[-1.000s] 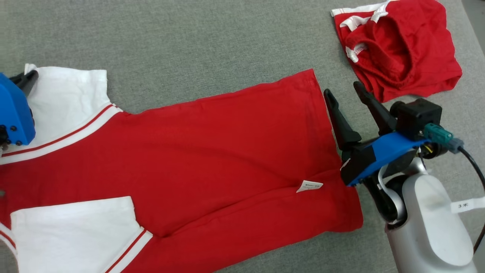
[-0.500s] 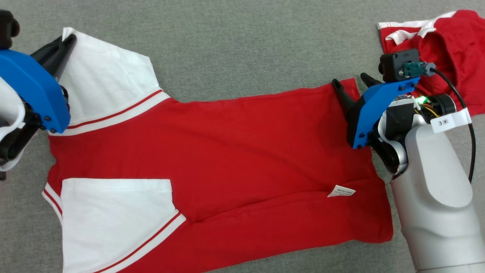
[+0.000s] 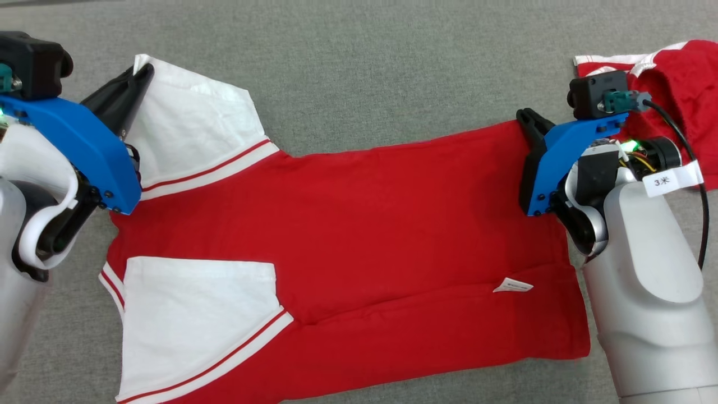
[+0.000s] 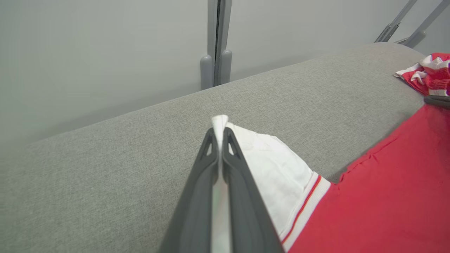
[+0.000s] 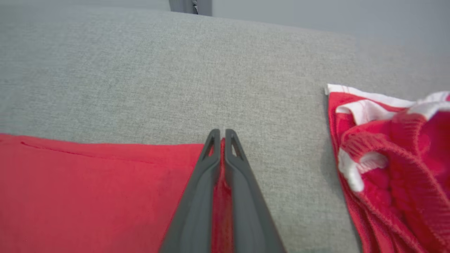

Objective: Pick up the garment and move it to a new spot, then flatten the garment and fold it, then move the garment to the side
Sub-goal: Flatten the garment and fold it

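The garment (image 3: 364, 224) is a red shirt with white sleeves, spread sideways on the grey cloth surface, sleeves to the left, hem to the right. My left gripper (image 3: 145, 70) is shut on the tip of the far white sleeve (image 4: 267, 165), which pokes out between the dark fingers (image 4: 207, 175). My right gripper (image 3: 524, 116) is shut on the far corner of the red hem (image 5: 220, 175); red cloth shows between its fingers (image 5: 197, 189). A white label (image 3: 512, 286) lies near the hem.
A second, crumpled red and white garment (image 3: 667, 84) lies at the far right, close to my right gripper, also seen as a heap (image 5: 390, 154) in the right wrist view. The grey surface (image 3: 359, 67) stretches beyond the shirt; a wall and metal post (image 4: 215, 42) stand behind.
My right gripper has gone from open beside the hem to shut on its far corner. The head camera has shifted, so the whole shirt sits further right in the picture.
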Robot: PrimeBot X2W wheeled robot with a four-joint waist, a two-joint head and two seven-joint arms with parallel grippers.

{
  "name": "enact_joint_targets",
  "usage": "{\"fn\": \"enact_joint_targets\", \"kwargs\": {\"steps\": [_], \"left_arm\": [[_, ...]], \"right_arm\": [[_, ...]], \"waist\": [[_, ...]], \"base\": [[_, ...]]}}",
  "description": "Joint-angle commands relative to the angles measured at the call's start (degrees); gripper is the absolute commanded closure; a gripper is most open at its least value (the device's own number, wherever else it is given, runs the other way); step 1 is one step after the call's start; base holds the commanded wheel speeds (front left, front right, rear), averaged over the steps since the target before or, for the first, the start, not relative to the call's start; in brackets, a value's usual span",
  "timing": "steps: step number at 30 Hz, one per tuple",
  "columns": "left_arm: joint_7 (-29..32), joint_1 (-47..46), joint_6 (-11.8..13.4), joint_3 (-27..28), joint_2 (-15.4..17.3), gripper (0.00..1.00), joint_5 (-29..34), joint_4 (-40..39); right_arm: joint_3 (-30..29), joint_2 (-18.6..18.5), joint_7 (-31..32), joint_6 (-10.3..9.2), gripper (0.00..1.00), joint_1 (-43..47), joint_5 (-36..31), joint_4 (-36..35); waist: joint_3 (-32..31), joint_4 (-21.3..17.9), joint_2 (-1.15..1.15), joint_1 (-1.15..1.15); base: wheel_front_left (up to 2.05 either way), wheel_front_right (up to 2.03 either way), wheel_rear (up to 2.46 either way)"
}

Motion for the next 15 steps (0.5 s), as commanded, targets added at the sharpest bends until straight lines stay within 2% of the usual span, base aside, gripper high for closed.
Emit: {"fn": "enact_joint_targets", "kwargs": {"steps": [1, 9, 15], "left_arm": [[-1.00, 0.99, -0.30, 0.13, -0.34, 1.00, -0.32, -0.03], [-9.35, 10.20, -0.28, -1.42, -1.21, 1.00, -0.30, -4.44], [-16.11, 21.48, 2.88, -1.31, -1.04, 1.00, 0.15, -10.65]], "right_arm": [[-0.32, -0.18, -1.18, -0.01, 1.00, 0.72, -0.49, -0.24], [-2.30, -0.30, -8.97, -0.01, 1.00, 7.81, 1.17, -2.93], [-3.98, -0.67, -11.80, -0.01, 1.00, 18.10, 2.08, -8.61]], "waist": [[-0.75, 0.05, 0.00, 0.00], [-6.71, 2.55, 0.00, 0.00], [-11.02, 4.45, 0.00, 0.00]], "base": [[0.00, 0.00, 0.00], [0.00, 0.00, 0.00], [0.00, 0.00, 0.00]]}}
